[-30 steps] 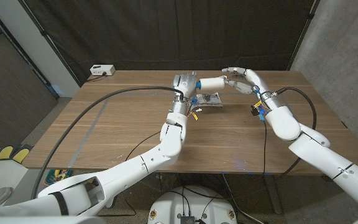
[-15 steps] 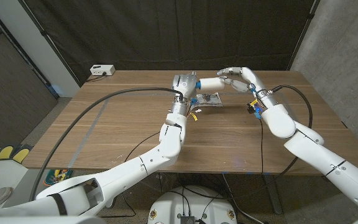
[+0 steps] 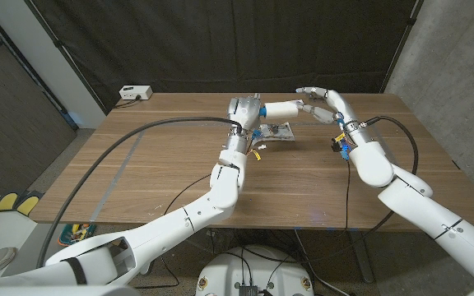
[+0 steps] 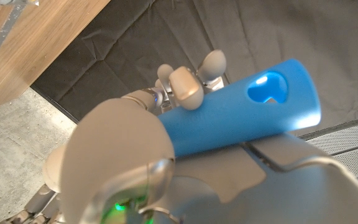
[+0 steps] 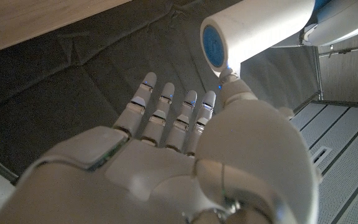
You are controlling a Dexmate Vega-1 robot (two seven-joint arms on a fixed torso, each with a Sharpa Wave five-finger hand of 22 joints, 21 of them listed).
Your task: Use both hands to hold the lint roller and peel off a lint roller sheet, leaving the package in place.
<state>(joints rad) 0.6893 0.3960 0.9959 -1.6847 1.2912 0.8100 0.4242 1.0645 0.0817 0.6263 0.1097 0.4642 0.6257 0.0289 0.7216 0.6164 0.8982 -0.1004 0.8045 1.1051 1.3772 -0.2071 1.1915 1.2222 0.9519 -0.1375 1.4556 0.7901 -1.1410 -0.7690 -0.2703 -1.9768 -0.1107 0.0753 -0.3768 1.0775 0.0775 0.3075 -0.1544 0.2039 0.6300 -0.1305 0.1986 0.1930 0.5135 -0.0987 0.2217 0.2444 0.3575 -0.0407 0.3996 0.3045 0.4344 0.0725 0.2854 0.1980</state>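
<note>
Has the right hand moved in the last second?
Yes, slightly. The right hand drifted toward the table's left side half a second ago, then came back; it's at the lint roller's tip.

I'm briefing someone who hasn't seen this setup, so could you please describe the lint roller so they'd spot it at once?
Look to the far middle of the wooden table, where the two arms meet. The lint roller is held above the table by the left robot hand, its white roll pointing toward the right robot hand. Its blue handle sets it apart from the flat package lying below.
</note>
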